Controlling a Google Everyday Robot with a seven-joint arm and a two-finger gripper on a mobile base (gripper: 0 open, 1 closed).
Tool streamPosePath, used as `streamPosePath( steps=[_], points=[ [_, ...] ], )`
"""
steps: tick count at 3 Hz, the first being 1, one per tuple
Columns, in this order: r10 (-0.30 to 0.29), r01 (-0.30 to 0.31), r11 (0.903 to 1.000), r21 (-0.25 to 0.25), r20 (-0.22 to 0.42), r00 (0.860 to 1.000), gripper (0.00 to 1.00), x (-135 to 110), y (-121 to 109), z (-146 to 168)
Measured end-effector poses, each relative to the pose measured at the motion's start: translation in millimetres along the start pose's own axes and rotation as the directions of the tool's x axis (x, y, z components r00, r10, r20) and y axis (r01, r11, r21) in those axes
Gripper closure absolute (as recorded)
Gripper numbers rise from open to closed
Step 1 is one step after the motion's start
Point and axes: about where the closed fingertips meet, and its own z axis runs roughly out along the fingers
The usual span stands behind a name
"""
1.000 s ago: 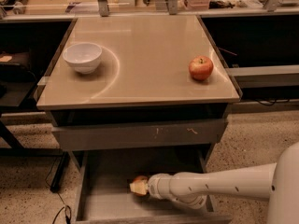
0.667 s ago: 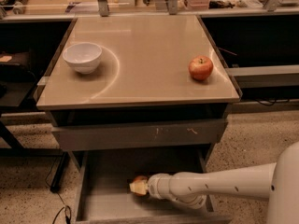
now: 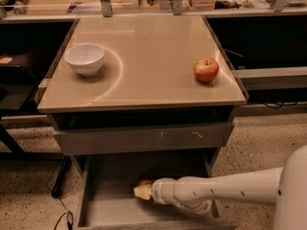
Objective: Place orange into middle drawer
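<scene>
Reaching in low from the right, the arm [image 3: 225,190] holds its gripper [image 3: 143,192] inside the open middle drawer [image 3: 108,210], jaws at the orange [image 3: 144,183], beneath the tabletop [image 3: 148,80] bearing apple [image 3: 206,70] and bowl [image 3: 85,59].

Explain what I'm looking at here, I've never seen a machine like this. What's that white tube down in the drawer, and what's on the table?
The white tube is the arm of a mobile robot. It has one arm, ending in a grasping tool. A single camera looks down at the cabinet from the front; where it is mounted is not known. On the tan table top stand a white bowl on the left and a red apple on the right. Below is a drawer front with pale scratches, and under it the middle drawer is pulled open. The tool is inside that drawer, low over its grey floor, with the orange at its tip. Whether it grips the orange I cannot tell.
</scene>
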Motion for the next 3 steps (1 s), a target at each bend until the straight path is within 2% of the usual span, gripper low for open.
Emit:
streamPosePath(
  steps=[1, 2, 3],
  points=[
    [0.0, 0.0, 1.0, 0.0, 0.0, 1.0, 0.12, 0.0, 0.0, 0.0],
    [0.0, 0.0, 1.0, 0.0, 0.0, 1.0, 0.0, 0.0, 0.1, 0.1],
    [0.0, 0.0, 1.0, 0.0, 0.0, 1.0, 0.0, 0.0, 0.1, 0.1]
  ],
)
